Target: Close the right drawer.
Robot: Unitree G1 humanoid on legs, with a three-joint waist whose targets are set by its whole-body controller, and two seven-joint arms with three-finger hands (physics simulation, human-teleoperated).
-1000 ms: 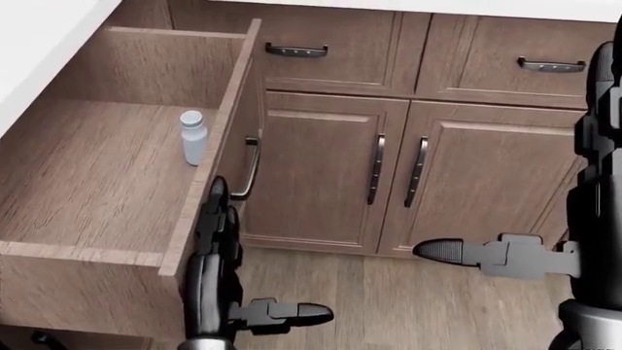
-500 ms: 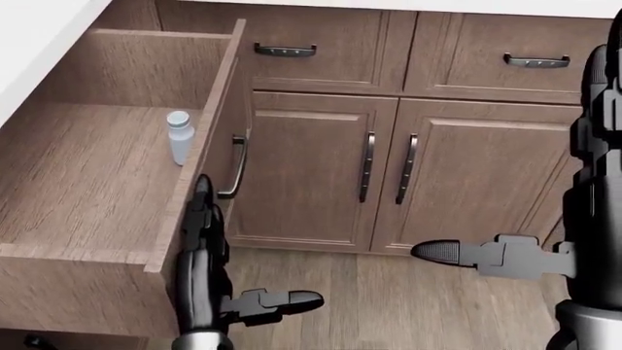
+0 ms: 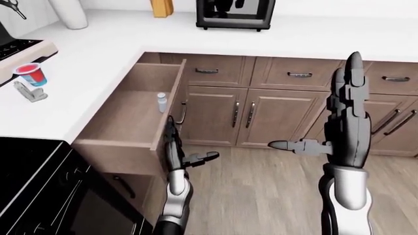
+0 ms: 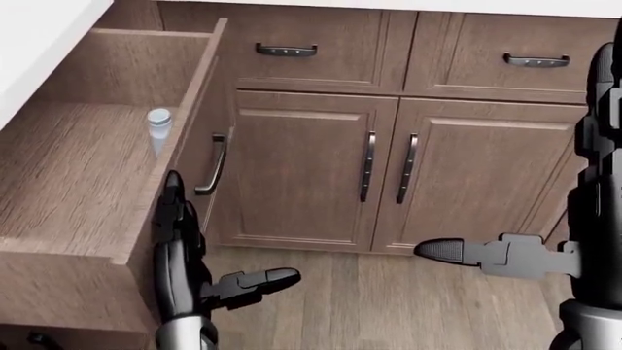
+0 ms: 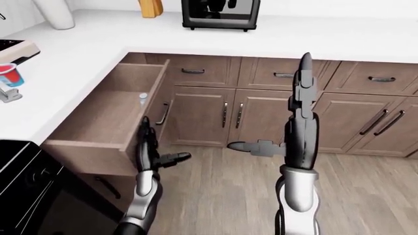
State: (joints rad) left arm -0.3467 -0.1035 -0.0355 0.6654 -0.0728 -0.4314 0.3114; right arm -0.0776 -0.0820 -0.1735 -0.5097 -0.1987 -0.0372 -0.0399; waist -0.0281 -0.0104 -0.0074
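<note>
Drawer (image 3: 131,125) pulled well out from under the white counter (image 3: 98,63); a little of the closing shows as done. Judged from its extension, most of the push is still to make.

Drawer front panel (image 4: 195,157) stands edge-on in the head view, its dark handle (image 4: 211,166) on the outer face, just above and beside the left fingertips.

Left hand (image 4: 195,273) raised flat along the outer face of the front panel, fingers (image 4: 173,211) extended upward and together, thumb (image 4: 262,279) splayed out away from the drawer. Hand open, gripping nothing. They look to be against or just beside the panel; contact cannot be confirmed.

Right hand (image 3: 346,122) held upright, well apart from the drawer, fingers straight up, thumb (image 3: 287,145) pointing toward the left hand. Spread, empty, idle.

Small white-capped bottle (image 4: 158,127) stands upright inside the drawer, on the far side of the panel from the left fingers, near the panel's inner face.

Next move, as a judgement: keep up the flat-hand shove on the panel; the bottle may tip.
</note>
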